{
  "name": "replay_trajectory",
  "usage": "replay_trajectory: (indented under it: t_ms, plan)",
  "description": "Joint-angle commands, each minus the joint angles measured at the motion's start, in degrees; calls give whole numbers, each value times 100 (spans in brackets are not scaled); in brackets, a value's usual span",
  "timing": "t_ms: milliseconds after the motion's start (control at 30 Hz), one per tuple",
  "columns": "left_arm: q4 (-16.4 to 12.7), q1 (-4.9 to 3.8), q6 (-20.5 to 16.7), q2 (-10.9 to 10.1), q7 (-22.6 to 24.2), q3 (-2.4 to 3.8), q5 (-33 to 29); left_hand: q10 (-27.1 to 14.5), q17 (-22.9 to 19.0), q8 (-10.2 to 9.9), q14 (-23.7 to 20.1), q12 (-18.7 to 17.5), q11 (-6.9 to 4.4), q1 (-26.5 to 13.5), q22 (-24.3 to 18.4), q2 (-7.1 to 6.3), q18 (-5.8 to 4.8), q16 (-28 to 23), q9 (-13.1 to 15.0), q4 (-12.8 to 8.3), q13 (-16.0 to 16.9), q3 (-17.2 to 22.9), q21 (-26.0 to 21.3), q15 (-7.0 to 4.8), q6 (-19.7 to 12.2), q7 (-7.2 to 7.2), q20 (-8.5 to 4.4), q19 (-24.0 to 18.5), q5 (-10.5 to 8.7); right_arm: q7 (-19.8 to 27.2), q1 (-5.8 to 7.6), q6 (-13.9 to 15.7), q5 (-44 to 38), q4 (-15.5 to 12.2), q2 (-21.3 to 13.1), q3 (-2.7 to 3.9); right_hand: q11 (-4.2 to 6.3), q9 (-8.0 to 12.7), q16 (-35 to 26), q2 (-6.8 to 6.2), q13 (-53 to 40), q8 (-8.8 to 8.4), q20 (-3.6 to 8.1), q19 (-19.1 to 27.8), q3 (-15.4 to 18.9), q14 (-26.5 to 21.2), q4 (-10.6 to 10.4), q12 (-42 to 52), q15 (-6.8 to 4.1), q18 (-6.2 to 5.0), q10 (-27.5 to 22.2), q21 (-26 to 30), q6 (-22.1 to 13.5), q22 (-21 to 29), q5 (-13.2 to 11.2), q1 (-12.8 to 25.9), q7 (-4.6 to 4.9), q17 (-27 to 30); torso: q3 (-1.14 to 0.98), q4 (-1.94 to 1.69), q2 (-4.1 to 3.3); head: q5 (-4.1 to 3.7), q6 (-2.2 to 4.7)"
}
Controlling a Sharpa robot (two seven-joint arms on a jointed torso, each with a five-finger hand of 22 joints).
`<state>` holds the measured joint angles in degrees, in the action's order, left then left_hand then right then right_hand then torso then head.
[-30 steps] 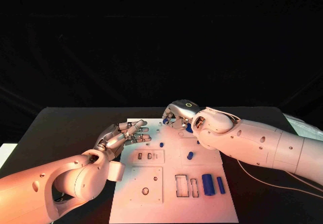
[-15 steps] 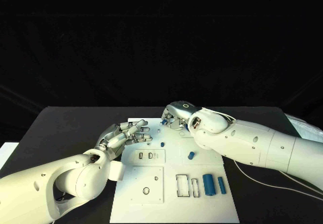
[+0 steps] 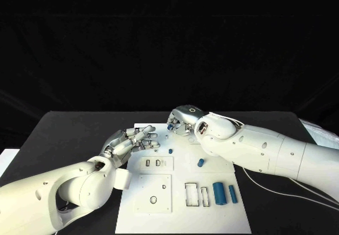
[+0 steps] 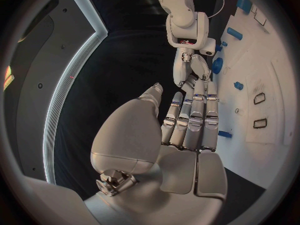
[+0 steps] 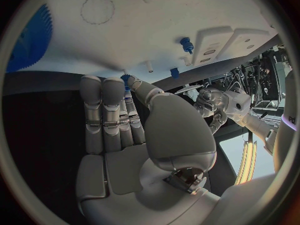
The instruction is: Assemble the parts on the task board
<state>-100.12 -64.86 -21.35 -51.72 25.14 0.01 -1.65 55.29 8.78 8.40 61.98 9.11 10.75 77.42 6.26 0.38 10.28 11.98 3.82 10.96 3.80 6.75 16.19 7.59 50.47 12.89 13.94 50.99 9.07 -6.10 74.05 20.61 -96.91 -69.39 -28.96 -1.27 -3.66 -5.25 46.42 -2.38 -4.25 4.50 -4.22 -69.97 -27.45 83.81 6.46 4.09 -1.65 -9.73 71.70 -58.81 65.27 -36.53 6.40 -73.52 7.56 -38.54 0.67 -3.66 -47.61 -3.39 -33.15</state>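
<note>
Head view: white task board (image 3: 212, 205) flat mid-worktop (image 3: 70, 132), two blue cylinders (image 3: 219, 193) lying side by side near its right edge, a smaller blue part (image 3: 201, 162) at the middle. Right hand (image 3: 182, 122) over the board's far end, fingers (image 5: 103, 110) curled and together, pinching a small blue part (image 5: 125, 78) against the thumb. Left hand (image 3: 133, 141) at the board's left edge, fingers (image 4: 190, 117) straight, close together, holding nothing.

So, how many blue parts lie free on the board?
At least 5: a thick cylinder and a thin one at the near right, a short one mid-board, a peg by the left hand, a big gear by the right. The right hand may hide more.
</note>
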Motion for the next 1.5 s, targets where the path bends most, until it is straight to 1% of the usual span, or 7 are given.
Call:
replay_trajectory:
  t_ms: [33,433,600,833,1200,1367,1500]
  plan:
    - [-16,-11,96,12,25,4,-7,32,5,25,45,24,1,17,-8,54,29,16,7,-29,7,-6,19,-1,27,134,3,47,20,-55,-17,-88,-81,-11,17,-12,-3,-10,19,-53,0,-2,-17,25,-8,-2,-24,-17,35,46,-31,-30,-29,6,12,5,9,5,5,-3,-2,5,-9]
    - [-21,-24,100,10,16,5,-7,32,5,25,45,24,1,17,-8,54,29,16,7,-29,7,-6,19,-1,27,134,3,47,20,-103,-17,-229,-94,68,94,-17,-55,16,50,-159,34,-85,-49,119,-42,-27,-89,-56,77,33,-202,-20,-179,63,-62,62,58,-8,7,-6,-6,5,-32]
    - [-22,-29,102,9,16,5,-7,32,5,25,45,24,1,17,-8,54,29,16,7,-29,7,-6,19,-1,27,134,3,47,20,-180,-17,-272,-130,110,116,-21,-221,136,-222,-339,74,-106,-159,340,-59,-146,-164,-60,206,-13,-994,137,-756,328,-134,118,180,306,9,-9,-8,3,-35]
    - [-10,-34,97,5,26,5,-8,32,5,25,45,24,1,17,-8,54,29,16,7,-29,7,-6,19,-1,27,134,3,47,20,-188,-18,-144,-144,45,74,-25,-256,142,-433,-390,68,-99,-202,485,-12,-222,-168,-46,231,-60,-1279,272,-929,555,-143,53,195,542,4,-4,-10,7,-40]
    - [-13,-37,108,-45,43,5,-16,32,8,24,46,22,1,23,-11,57,29,13,6,-37,6,-4,16,-1,26,134,2,51,19,-125,25,365,599,-877,-842,27,-209,92,124,-376,34,-42,-184,140,-98,-29,-252,190,198,50,-816,-215,-675,-141,173,40,209,-7,0,47,14,15,-17]
    - [-16,-38,124,-65,46,5,-23,33,8,24,46,21,0,25,-12,57,28,12,6,-38,6,-3,16,-1,26,134,2,52,19,-318,98,47,1062,-1424,-1488,71,-15,101,734,-550,-195,-73,-99,-191,114,140,-387,695,69,154,171,-676,-666,-827,301,225,130,-629,-9,82,34,16,-5]
    - [-11,-38,138,-74,46,4,-37,33,8,24,46,21,0,25,-12,57,28,12,6,-38,6,-3,16,-1,26,134,2,52,19,-674,130,-435,1205,-1713,-1910,91,124,134,1728,-737,-792,-68,48,-619,589,315,-530,1382,-58,307,750,-1269,-1172,-1707,417,279,39,-1701,-29,113,44,13,9]
